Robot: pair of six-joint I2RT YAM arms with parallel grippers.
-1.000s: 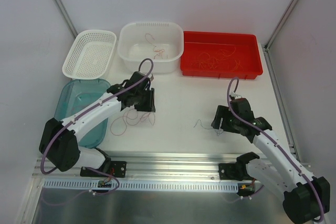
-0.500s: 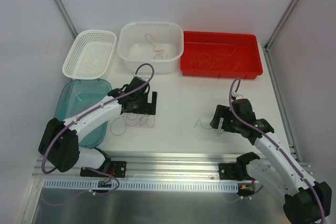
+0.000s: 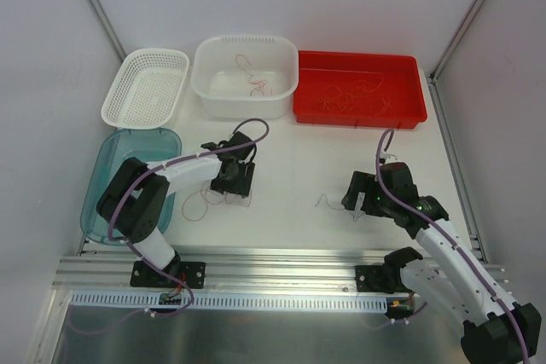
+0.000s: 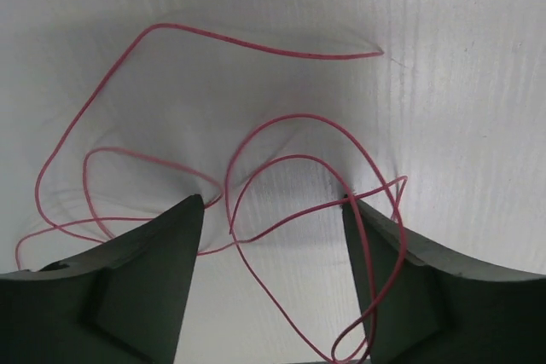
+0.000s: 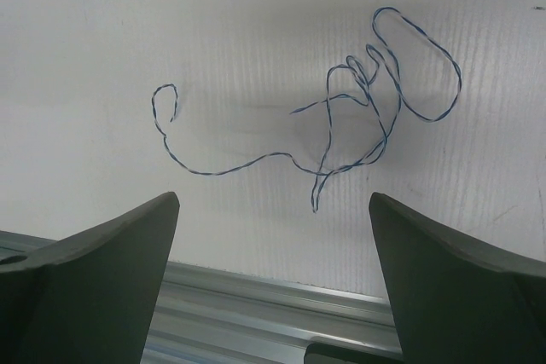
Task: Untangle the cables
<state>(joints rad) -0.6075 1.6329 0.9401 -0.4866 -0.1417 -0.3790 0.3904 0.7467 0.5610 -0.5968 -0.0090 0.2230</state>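
Both sets of jaws apart & empty, so left gripper (image 4: 271,206) should pinch one red cable (image 4: 294,115) strand nr its crossing, right gripper (image 5: 273,198) the bluish cable (image 5: 363,70) knot, then lift slow.

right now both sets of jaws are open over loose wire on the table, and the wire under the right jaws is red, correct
Wrong on colour: the right wrist view shows the wire under the right jaws is blue, not red. The rest holds: both sets of jaws are open over loose wire on the table.
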